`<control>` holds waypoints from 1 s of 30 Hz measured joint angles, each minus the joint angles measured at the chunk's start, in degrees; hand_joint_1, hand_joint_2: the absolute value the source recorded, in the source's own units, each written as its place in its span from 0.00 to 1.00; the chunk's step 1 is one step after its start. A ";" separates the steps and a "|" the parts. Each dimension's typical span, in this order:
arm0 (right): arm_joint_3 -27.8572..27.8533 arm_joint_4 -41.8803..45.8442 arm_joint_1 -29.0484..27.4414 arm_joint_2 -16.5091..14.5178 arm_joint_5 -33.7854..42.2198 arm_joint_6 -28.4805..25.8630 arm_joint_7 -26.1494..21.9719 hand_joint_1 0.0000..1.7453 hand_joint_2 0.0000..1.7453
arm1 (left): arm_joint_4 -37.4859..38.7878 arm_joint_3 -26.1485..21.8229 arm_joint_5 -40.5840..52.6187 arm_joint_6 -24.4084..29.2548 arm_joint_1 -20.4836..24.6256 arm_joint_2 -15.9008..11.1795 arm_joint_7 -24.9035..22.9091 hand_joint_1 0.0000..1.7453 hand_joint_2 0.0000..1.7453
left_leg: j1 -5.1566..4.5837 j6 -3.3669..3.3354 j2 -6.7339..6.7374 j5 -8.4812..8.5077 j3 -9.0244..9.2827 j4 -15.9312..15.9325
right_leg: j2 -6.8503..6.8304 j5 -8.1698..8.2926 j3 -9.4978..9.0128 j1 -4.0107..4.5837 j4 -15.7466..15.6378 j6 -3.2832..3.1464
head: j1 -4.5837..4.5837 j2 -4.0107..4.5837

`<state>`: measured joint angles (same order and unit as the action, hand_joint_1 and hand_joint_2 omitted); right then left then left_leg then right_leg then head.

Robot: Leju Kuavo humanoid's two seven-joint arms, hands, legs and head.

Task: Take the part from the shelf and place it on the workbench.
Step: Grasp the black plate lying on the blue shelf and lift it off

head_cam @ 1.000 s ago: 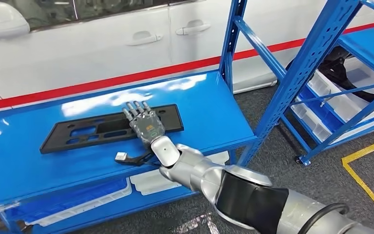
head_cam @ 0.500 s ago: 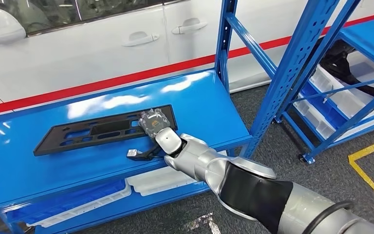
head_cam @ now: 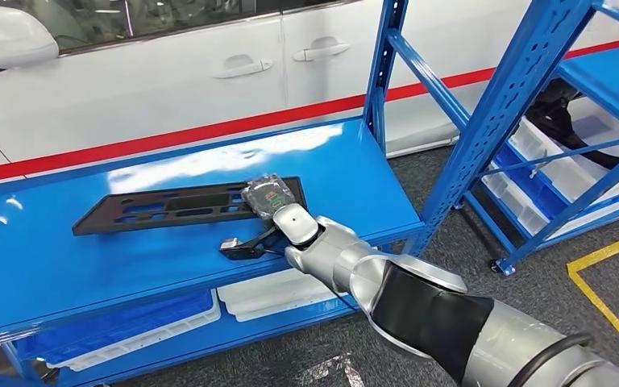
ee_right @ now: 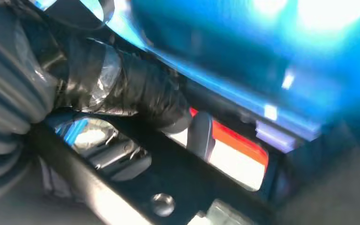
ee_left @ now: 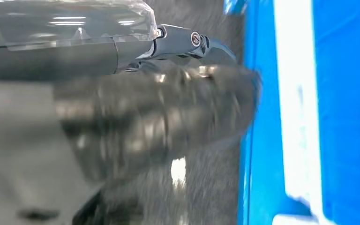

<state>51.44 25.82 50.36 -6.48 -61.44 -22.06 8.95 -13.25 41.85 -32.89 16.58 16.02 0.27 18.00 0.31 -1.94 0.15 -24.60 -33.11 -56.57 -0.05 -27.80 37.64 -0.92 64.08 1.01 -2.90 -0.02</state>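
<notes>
- We can read no brand, label or writing on anything here; the small patch on the back of the right hand (head_cam: 267,196) is too small to make out.
- We count one part (head_cam: 179,206): a long, flat black panel with several cut-outs, tilted up off the blue bench (head_cam: 64,266) at our right hand, its length running along the bench.
- Our right wrist camera, a small silver block on a dark bracket fixed to the arm, shows just in front of the part's right end.
- Our right hand rests over the right end of the part, wrist bent and fingers curled downwards out of sight; we cannot tell whether they hold the part.
- The right wrist view shows a dark taped thumb (ee_right: 136,91) close against black panel edges, blurred.
- Our left hand (ee_left: 154,117) is a blurred dark mass beside a blue edge; we cannot tell its state.
- Behind the bench stands one white car (head_cam: 169,72) with two door handles and a red stripe.
- One blue rack (head_cam: 532,97) stands to the right, holding white bins.
</notes>
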 joint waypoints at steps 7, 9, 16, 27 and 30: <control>-5.58 25.76 -6.03 8.01 -1.11 -7.05 0.05 1.00 1.00 | 0.00 0.23 0.49 6.08 -1.99 -0.13 3.09 0.00 1.00 | -0.21 0.00 -0.07 -0.97 -0.87 -1.76 | -0.05 1.35 0.37 -0.35 1.44 0.46 | -0.04 0.01; -8.31 37.16 -8.55 10.48 -1.61 -7.20 0.34 1.00 1.00 | 0.00 0.22 -0.19 5.78 -2.50 -0.29 4.04 0.00 1.00 | -0.43 0.52 -0.22 -1.54 -1.49 -2.88 | 0.00 2.20 -1.44 -0.33 -2.61 0.09 | 0.01 0.00; -16.48 70.63 -14.37 17.07 -2.24 -5.78 1.22 1.00 1.00 | 0.00 0.16 -1.59 4.89 -4.04 -1.07 5.12 0.00 1.00 | -0.07 2.19 -0.25 -6.75 -5.23 -11.33 | 0.07 1.81 -2.04 -0.68 -3.71 -1.80 | 0.12 0.00; -20.21 95.59 -23.10 23.45 10.11 5.69 1.82 1.00 1.00 | 0.00 -1.91 -4.94 2.59 -4.31 -1.94 2.93 0.00 1.00 | -0.24 0.86 -0.41 -0.78 -1.51 -2.36 | 0.52 1.81 -2.61 -0.48 -4.30 -0.55 | 0.08 -0.01; -20.21 98.18 -25.58 24.75 14.66 6.56 0.80 1.00 1.00 | 0.00 -2.29 -4.68 0.37 -4.43 -2.16 2.45 0.00 1.00 | 0.24 -0.18 -0.24 0.33 -1.37 -0.44 | 0.37 -1.68 -0.98 -0.42 -0.88 0.00 | -0.03 -0.01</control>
<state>31.23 124.00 24.79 18.27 -46.78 -15.50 9.75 -13.25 39.56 -37.57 16.95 11.60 -1.89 20.44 0.55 -2.11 -0.09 -24.26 -34.48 -57.01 0.32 -29.48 36.65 -1.34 63.20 1.01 -2.93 -0.02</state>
